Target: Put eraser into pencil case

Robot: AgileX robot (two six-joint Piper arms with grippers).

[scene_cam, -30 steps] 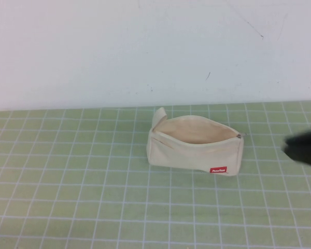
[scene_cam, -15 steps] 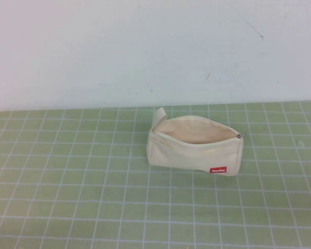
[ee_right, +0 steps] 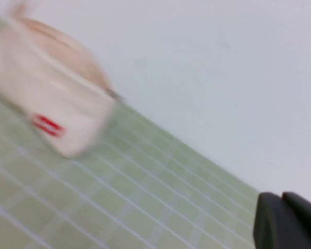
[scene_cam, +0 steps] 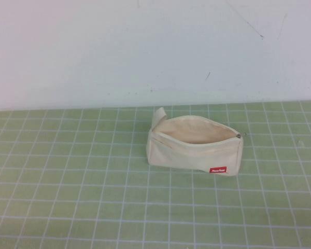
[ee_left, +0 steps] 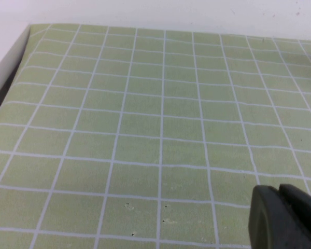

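Note:
The cream-white pencil case [scene_cam: 194, 150] lies on the green grid mat with its zip mouth open and facing up. Its red tag [scene_cam: 218, 169] is at the near right corner and the zipper pull [scene_cam: 239, 136] at the right end. The case shows blurred in the right wrist view [ee_right: 52, 104]. The eraser is not visible in any view. Neither gripper shows in the high view. My left gripper [ee_left: 279, 189] is shut and empty over bare mat. My right gripper [ee_right: 281, 197] is shut and empty, well away from the case.
A white wall [scene_cam: 155, 46] rises behind the mat [scene_cam: 67, 197]. The mat's edge [ee_left: 10, 67] and a white border show in the left wrist view.
A dark part of my right arm at the right edge of the high view one second ago has withdrawn out of view. The pencil case has not moved.

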